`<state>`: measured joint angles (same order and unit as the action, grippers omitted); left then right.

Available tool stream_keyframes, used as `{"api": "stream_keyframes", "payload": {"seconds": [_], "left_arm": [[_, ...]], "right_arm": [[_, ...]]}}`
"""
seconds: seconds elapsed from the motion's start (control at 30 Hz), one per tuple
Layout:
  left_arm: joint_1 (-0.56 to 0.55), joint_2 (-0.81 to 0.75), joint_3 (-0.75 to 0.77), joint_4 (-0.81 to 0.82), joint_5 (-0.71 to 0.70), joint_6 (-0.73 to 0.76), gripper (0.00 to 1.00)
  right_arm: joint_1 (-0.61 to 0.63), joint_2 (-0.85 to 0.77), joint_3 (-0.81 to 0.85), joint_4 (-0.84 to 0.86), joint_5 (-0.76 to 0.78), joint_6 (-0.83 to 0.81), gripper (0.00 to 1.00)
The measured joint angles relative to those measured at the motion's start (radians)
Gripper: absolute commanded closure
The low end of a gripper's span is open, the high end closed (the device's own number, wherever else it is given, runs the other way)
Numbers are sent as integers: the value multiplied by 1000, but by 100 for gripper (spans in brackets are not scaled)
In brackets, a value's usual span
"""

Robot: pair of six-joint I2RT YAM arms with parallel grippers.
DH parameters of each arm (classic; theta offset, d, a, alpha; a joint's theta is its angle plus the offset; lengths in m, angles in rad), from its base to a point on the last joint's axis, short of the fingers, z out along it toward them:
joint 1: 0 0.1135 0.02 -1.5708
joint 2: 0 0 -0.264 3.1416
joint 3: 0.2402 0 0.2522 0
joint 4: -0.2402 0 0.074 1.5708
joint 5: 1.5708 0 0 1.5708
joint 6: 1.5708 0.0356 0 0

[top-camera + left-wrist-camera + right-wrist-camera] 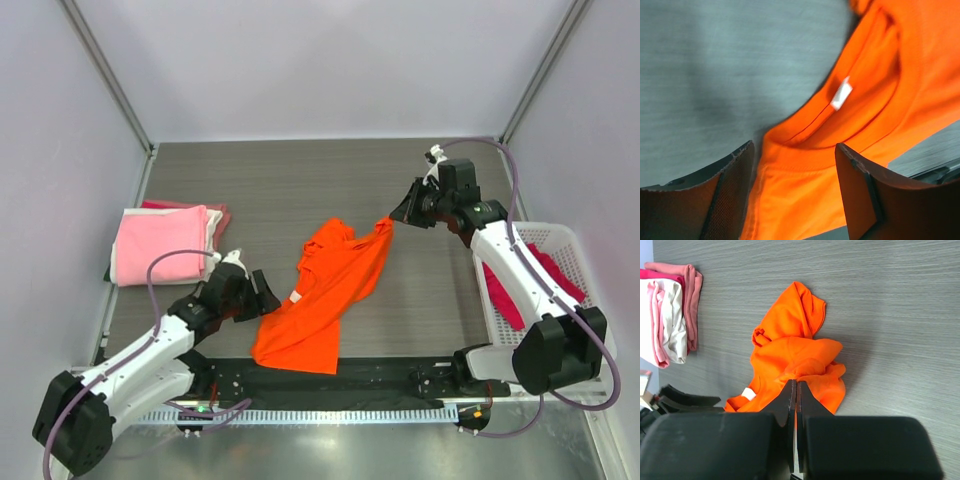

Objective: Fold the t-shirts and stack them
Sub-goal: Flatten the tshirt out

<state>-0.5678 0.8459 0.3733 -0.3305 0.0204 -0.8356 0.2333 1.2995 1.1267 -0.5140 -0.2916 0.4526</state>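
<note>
The bright orange t-shirt (320,290) lies crumpled in the middle of the table. My right gripper (393,217) is shut on its far corner and holds that corner up off the table; the wrist view shows the cloth (790,355) pinched between the black fingers at the gripper tip (796,382). My left gripper (265,296) sits low at the shirt's near left edge. In its wrist view the jaws stand open (794,146) over the collar seam, orange cloth (880,100) between them, with the white label (841,93) just beyond.
A folded stack of t-shirts (160,245), light pink on top with white and dark pink-red edges, lies at the left (670,315). A white lattice basket (565,238) at the right holds a magenta t-shirt (505,295). A black mat (380,375) runs along the near edge.
</note>
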Motion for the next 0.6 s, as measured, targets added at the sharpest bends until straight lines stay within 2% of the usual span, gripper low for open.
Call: {"api": "stream_keyframes", "payload": {"seconds": [0.2,0.3,0.33,0.4,0.43,0.5,0.6], "left_arm": [[-23,2,-36,-71,27,-48,38],[-33,33,-34,-57,28,-58,53],[-34,44,-34,-49,31,-60,70],[-36,69,-35,-31,45,-70,84],[-38,80,-39,-22,57,-71,95],[-41,85,-39,-12,75,-72,100],[-42,70,-26,-4,91,-73,100]], "right_arm": [[-3,24,-14,37,-13,17,99],[-4,31,-23,51,-23,24,99],[-5,32,-27,56,-25,25,99],[-6,33,-31,60,-26,27,99],[-7,35,-31,62,-27,29,99],[-13,40,-31,71,-27,33,99],[-43,43,-28,72,-29,46,99]]}}
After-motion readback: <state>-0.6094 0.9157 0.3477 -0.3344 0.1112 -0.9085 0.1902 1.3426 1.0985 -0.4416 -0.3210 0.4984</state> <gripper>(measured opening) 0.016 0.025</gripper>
